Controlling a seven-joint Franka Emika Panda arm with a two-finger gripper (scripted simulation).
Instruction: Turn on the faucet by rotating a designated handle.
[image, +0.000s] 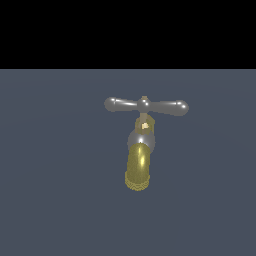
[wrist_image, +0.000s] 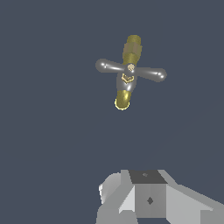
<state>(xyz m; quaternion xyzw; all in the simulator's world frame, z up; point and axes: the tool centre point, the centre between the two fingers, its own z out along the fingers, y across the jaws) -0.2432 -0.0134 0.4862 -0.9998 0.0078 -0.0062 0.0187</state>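
The faucet (image: 138, 167) stands alone on a flat dark grey-blue surface, its yellow-brass spout with the ridged rim pointing toward the exterior camera. Above it, on a brass stem, the handle (image: 145, 105) is a silver crossbar with two bulbous ends, lying roughly level across the exterior view. The wrist view looks down on the faucet (wrist_image: 132, 49) and the handle (wrist_image: 130, 70) from well above. Grey blocky parts of my gripper (wrist_image: 148, 192) show at that picture's edge, far from the handle and touching nothing. Its fingertips are hidden, and the gripper is out of the exterior view.
Only the plain dark grey-blue surface (image: 60, 190) surrounds the faucet in both views. A black band fills the top of the exterior view.
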